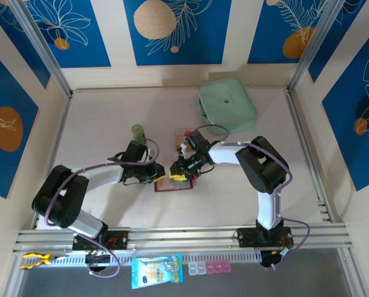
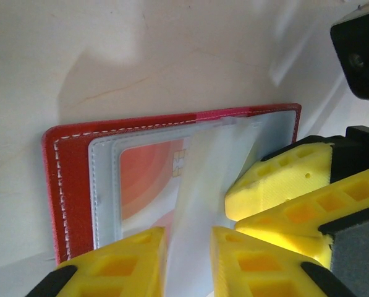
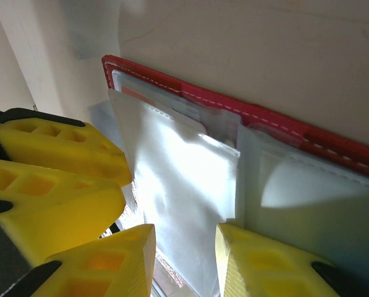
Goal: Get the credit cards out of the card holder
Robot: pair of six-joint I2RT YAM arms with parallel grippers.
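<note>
Pale tabletop [image 1: 97, 142], blue leaf-patterned wall panels [image 1: 203, 37], aluminium corner posts [image 1: 42, 52].

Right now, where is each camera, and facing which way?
Top external: above, behind the arms, looking down on the table; both arms show.
Left wrist: on the left arm, facing the card holder; own yellow fingers show.
Right wrist: on the right arm, facing its clear sleeves; own fingers show.
Shared: the card holder, all three.

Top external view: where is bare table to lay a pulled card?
Free: the near strip between card holder and front rail; the back left corner beyond the small green object. Crowded: centre, and around the mint pouch.
</note>
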